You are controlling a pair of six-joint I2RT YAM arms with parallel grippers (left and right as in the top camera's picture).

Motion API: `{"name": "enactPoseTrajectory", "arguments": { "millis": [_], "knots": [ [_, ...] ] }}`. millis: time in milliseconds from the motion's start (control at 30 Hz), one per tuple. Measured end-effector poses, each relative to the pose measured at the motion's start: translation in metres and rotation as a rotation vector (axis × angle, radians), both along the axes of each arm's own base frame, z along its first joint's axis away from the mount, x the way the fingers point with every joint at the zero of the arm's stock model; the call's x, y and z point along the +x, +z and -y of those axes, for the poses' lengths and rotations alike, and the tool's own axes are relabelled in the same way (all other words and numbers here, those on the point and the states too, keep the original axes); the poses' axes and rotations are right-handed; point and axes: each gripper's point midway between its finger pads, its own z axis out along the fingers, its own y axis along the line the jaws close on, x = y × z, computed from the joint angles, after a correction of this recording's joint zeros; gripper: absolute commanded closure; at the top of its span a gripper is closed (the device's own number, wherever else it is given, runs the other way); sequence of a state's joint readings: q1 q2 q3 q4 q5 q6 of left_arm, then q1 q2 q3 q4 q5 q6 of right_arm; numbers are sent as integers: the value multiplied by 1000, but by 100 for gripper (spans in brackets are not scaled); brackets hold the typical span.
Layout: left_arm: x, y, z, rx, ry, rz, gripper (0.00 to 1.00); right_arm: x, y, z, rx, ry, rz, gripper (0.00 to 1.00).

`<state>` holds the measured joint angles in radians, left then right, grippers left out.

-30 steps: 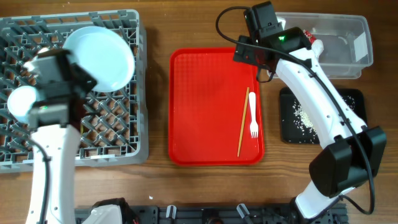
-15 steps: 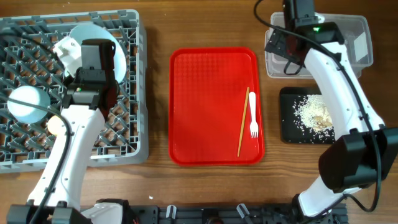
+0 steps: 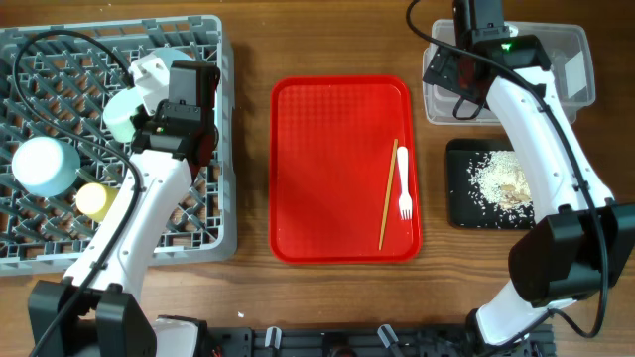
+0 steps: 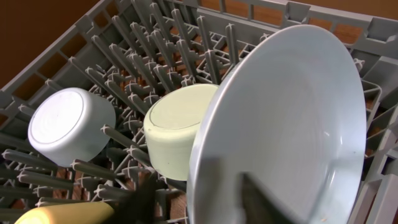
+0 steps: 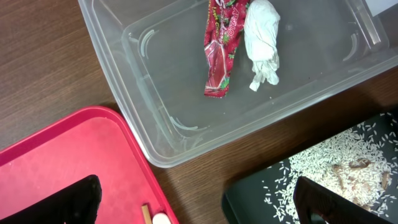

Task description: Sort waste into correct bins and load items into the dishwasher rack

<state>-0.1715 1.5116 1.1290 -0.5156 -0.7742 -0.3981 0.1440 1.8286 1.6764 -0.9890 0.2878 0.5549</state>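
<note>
**Two utensils lie lengthwise on the tray, on the right arm's side**

Only the wooden chopstick (image 3: 388,194) and the white plastic fork (image 3: 404,183) are not yet sorted. They lie just beside each other on the right-hand part of the red serving tray (image 3: 327,169). Both have their long axis running near to far, along the tray's long side. The chopstick leans slightly off that line, and the fork's tines point toward the robot.

The right gripper (image 5: 196,208) hangs wide open and empty over the corner where the clear tub (image 5: 155,81) meets the tray. Its wrist view catches the far tips of both utensils at the bottom edge, between its fingers (image 5: 56,202). So the pair lies toward the robot from that gripper and a little to its left. A pick would likely want the jaws set across the thin shafts.

The left gripper (image 4: 199,199) is well apart, over the dishwasher rack (image 3: 213,233). Its fingers (image 4: 252,193) are parted on either side of the lower rim of the pale blue plate (image 4: 292,124), which stands on edge among the pegs. No clamp on the plate shows. The right arm is plainly the nearer.
</note>
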Motion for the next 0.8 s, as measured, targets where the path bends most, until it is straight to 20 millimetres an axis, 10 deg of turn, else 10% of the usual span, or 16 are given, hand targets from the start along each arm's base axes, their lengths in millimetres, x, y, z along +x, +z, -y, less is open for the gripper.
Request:
{"name": "enactPoseTrajectory", "arguments": {
  "millis": [300,367,467,633,800],
  "knots": [
    [-4,41,36,-64,-113,84,1,0,-3,-13,72,33,-10,0],
    [-9,68,37,-109,-121,162,21,0,-3,-15,80,37,-11,0],
    [-25,93,10,-178,-22,263,91,-3,-5,-16,88,41,-24,0],
    [-37,59,-57,-440,209,279,96,-6,-6,-17,91,42,-39,0],
    [-12,-7,-43,-682,142,110,96,-6,-6,-17,91,43,-38,0]
  ]
}}
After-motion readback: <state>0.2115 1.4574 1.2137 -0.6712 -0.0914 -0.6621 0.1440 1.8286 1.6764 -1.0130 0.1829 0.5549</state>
